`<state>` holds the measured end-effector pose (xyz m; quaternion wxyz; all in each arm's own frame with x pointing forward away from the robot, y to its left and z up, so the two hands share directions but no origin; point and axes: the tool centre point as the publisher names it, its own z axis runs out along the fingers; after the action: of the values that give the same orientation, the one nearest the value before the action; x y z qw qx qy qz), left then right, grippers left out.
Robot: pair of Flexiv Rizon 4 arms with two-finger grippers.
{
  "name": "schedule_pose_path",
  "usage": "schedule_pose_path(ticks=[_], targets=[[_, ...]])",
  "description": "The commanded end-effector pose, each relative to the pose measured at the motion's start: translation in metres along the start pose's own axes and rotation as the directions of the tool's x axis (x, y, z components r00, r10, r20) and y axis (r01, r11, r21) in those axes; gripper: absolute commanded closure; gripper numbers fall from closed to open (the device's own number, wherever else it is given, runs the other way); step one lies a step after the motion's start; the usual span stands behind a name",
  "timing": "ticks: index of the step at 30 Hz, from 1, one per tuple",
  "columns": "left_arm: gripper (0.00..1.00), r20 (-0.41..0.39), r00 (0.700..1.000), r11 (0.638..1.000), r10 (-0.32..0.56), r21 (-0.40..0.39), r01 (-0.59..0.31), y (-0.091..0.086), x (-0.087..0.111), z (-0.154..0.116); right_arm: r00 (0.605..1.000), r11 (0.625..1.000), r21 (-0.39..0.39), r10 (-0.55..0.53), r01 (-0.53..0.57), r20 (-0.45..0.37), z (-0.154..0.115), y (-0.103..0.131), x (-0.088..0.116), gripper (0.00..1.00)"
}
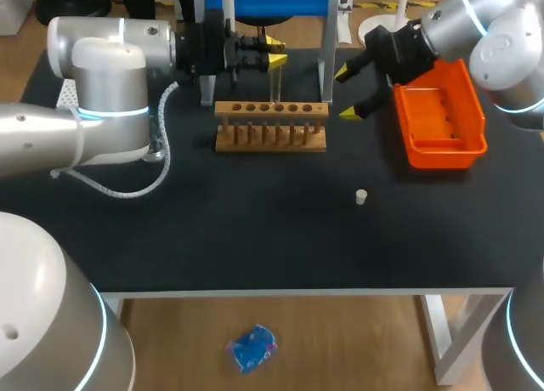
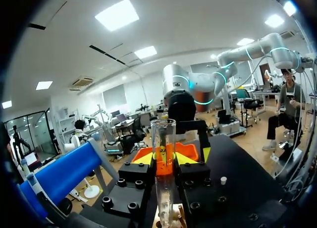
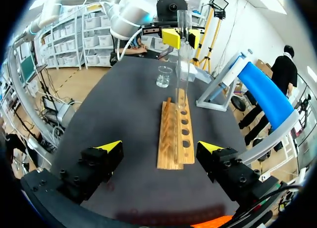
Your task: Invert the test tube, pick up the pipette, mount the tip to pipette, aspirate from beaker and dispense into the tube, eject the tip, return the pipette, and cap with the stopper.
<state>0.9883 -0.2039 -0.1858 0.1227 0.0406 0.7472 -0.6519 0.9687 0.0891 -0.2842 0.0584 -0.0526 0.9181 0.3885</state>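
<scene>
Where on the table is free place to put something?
Bare: the wide front strip of the table, from the rack to the near edge, except the stopper. Crowded: behind the rack, where the left gripper holds the tube; between rack and orange tray, under the open right gripper.

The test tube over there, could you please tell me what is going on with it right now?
The left gripper is shut on the test tube, holding it upright over the wooden rack. The right gripper hangs open beside the orange tray, holding nothing. The white stopper lies alone on the table nearer the front edge, and the beaker stands past the rack's left end.
</scene>
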Motion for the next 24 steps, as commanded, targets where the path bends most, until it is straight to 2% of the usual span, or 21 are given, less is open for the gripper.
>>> schedule_pose_path(ticks=[1,16,24], targets=[[1.0,-0.014,1.0,1.0,-0.007,0.001,0.007,0.005,-0.005,0.004,1.0,1.0,-0.005,0.0,0.0,0.021,0.009,-0.002,-0.003,0.0],[1.0,-0.013,1.0,1.0,-0.028,-0.005,0.028,0.019,-0.018,0.007,0.999,1.0,-0.019,0.013,-0.013,0.034,0.009,-0.003,-0.003,0.0],[1.0,-0.003,0.999,0.999,-0.05,-0.007,0.05,0.026,-0.019,0.006,0.999,1.0,-0.019,0.013,-0.013,0.034,0.009,-0.003,-0.003,0.0]])
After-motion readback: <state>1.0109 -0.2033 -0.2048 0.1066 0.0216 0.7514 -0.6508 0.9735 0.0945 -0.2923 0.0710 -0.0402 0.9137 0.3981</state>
